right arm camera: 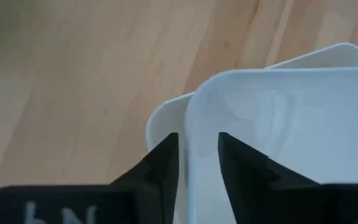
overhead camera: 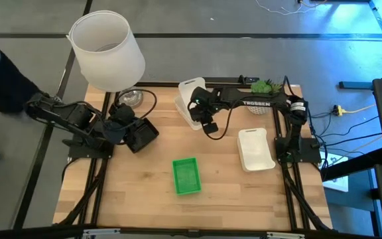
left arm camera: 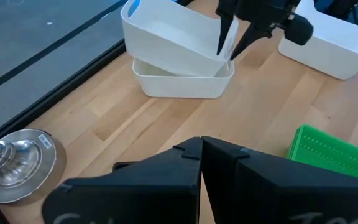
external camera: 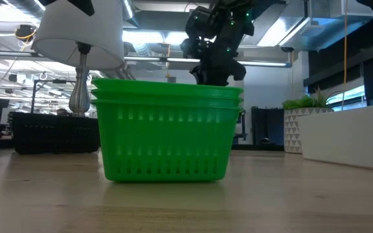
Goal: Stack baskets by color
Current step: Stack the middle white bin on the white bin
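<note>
Nearest is the bright green slatted plastic basket stack, mid-table. Far behind, a white plastic basket sits tilted in another white one, right gripper fingers apart astride its rim. Left gripper is pressed together, far left.

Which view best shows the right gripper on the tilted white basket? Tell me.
Left wrist view: the right gripper straddles the wall of the tilted white basket, fingers apart. Its own wrist view shows only the rim up close; the high view hides the fingers; the low view hides the basket.
</note>
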Controlling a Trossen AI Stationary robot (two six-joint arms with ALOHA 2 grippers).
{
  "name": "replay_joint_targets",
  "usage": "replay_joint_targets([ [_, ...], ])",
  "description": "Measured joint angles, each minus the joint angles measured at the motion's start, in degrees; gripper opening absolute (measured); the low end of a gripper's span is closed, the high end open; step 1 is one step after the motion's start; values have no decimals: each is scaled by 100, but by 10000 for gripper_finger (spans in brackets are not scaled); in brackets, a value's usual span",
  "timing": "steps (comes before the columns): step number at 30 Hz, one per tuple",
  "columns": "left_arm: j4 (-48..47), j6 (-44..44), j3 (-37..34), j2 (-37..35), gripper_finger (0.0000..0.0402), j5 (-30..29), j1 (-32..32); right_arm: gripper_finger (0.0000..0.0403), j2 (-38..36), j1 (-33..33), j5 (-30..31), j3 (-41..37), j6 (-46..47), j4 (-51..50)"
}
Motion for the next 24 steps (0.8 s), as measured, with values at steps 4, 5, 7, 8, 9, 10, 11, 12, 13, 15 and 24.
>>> replay_joint_targets([
  [4,0,0,0,0,0,0,0,120,-13,74,-6,80,0,-22],
  [5,2,0,0,0,0,0,2,121,-13,81,-8,80,0,-23],
  [7,0,0,0,0,0,0,0,119,-13,82,-7,80,0,-37],
  [8,2,0,0,0,0,0,0,115,-13,78,-3,80,0,-44],
  [9,0,0,0,0,0,1,1,108,-13,77,-4,80,1,-46],
  [10,0,0,0,0,0,0,0,97,-13,77,-2,80,0,-48],
  [11,1,0,0,0,0,0,0,84,-13,75,-2,78,0,-54],
  [12,0,1,0,0,0,2,0,68,-13,77,-2,78,0,-54],
  [13,1,6,0,0,0,2,0,49,-13,77,-4,78,0,-56],
  [15,0,13,0,0,0,2,0,15,-13,78,-3,78,-6,-72],
  [24,1,13,0,0,0,26,0,3,-13,122,210,203,-254,-299],
])
